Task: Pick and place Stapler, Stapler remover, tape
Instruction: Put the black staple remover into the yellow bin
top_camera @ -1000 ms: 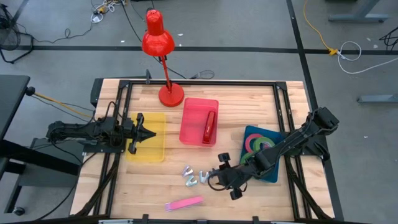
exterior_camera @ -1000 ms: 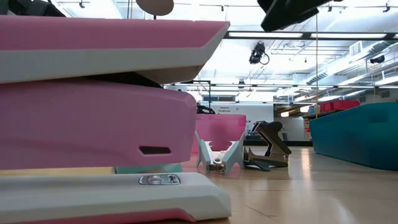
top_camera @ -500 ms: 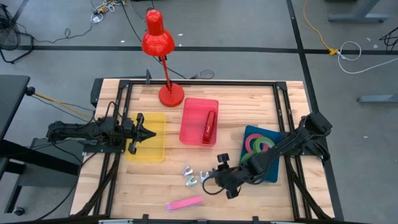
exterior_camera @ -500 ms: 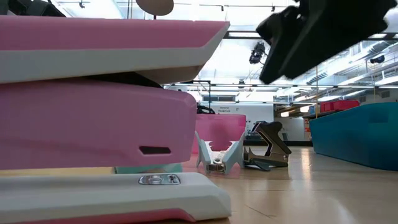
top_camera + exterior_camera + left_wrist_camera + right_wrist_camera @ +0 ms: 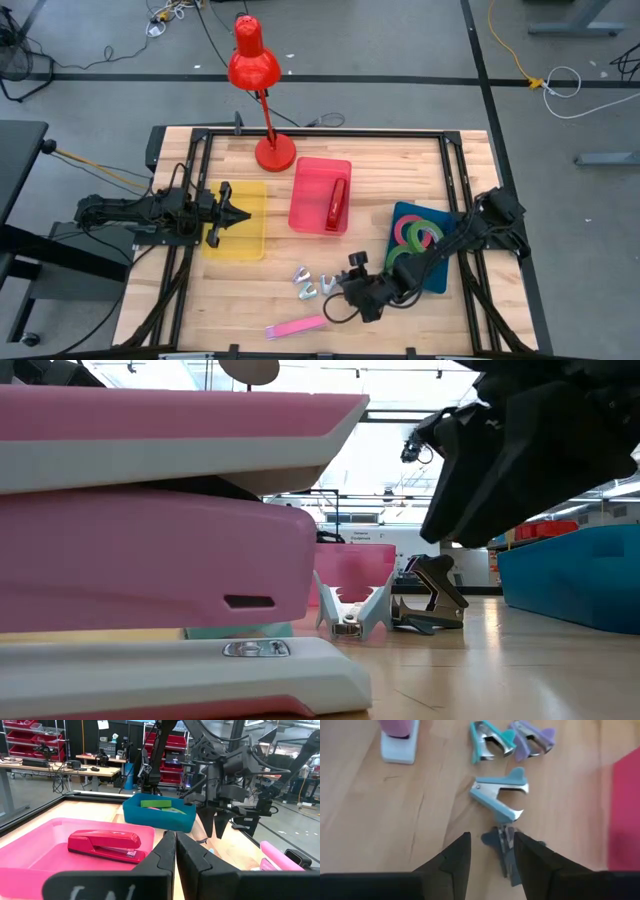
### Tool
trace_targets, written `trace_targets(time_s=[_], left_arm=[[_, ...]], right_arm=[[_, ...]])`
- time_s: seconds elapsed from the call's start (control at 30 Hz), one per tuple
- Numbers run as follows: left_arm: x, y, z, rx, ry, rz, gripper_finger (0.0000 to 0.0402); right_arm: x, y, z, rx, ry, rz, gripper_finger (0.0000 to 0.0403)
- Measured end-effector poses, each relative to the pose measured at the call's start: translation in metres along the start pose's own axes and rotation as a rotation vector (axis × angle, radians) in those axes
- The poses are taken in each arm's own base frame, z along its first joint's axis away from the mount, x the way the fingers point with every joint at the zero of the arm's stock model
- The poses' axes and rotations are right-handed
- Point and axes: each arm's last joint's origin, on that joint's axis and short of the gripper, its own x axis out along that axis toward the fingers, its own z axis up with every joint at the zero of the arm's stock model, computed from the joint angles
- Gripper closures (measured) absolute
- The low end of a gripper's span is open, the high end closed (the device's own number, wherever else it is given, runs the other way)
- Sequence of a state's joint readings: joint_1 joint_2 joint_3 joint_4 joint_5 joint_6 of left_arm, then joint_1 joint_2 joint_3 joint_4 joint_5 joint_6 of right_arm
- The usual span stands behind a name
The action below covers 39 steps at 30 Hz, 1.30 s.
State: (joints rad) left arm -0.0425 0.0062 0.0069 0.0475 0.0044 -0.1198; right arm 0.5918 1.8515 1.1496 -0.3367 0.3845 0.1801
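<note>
Right now the dark blue-grey staple remover (image 5: pixel 506 851) lies on the pale wooden table (image 5: pixel 400 175), just beyond the right gripper (image 5: pixel 491 851), whose two dark fingers (image 5: pixel 454 857) stand partly apart on either side of it, holding nothing. Close by lie three more claw-shaped removers: a light blue one (image 5: pixel 501 794), a teal one (image 5: pixel 490 742) and a lilac one (image 5: pixel 532 741). From above, that gripper (image 5: pixel 352 290) hovers low beside the cluster, with the pink-and-white stapler (image 5: pixel 296 327) near the front edge. Green and pinkish tape rolls (image 5: pixel 415 232) sit in the teal tray (image 5: pixel 440 280); a red stapler (image 5: pixel 337 203) rests in the pink tray (image 5: pixel 305 190). Over at the yellow tray (image 5: pixel 250 245) the left gripper (image 5: pixel 236 216) waits, pinched together and empty. Only the wrist camera shows the dark remover between the fingertips.
</note>
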Motion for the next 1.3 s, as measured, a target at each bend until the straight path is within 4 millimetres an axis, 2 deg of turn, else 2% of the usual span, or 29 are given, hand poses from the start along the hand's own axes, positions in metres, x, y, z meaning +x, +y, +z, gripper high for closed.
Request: trace_targets(time_s=[0.4, 0.77, 0.9, 1.1, 1.3], left_arm=[[0.0, 0.0, 0.0, 0.0, 0.0, 0.0, 0.0383], [0.0, 0.0, 0.0, 0.0, 0.0, 0.0, 0.0383], [0.0, 0.0, 0.0, 0.0, 0.0, 0.0, 0.0383], [0.0, 0.0, 0.0, 0.0, 0.0, 0.0, 0.0383], [0.0, 0.0, 0.0, 0.0, 0.0, 0.0, 0.0383]], right_arm=[[-0.006, 0.012, -0.002, -0.014, -0.026, -0.067, 0.0254], [-0.006, 0.017, -0.001, -0.007, -0.014, 0.091, 0.0254], [-0.006, 0.018, 0.0, -0.003, -0.024, 0.098, 0.0254], [-0.006, 0.017, 0.0, -0.003, -0.028, 0.079, 0.0254], [-0.006, 0.014, 0.0, -0.008, -0.039, -0.01, 0.0254]])
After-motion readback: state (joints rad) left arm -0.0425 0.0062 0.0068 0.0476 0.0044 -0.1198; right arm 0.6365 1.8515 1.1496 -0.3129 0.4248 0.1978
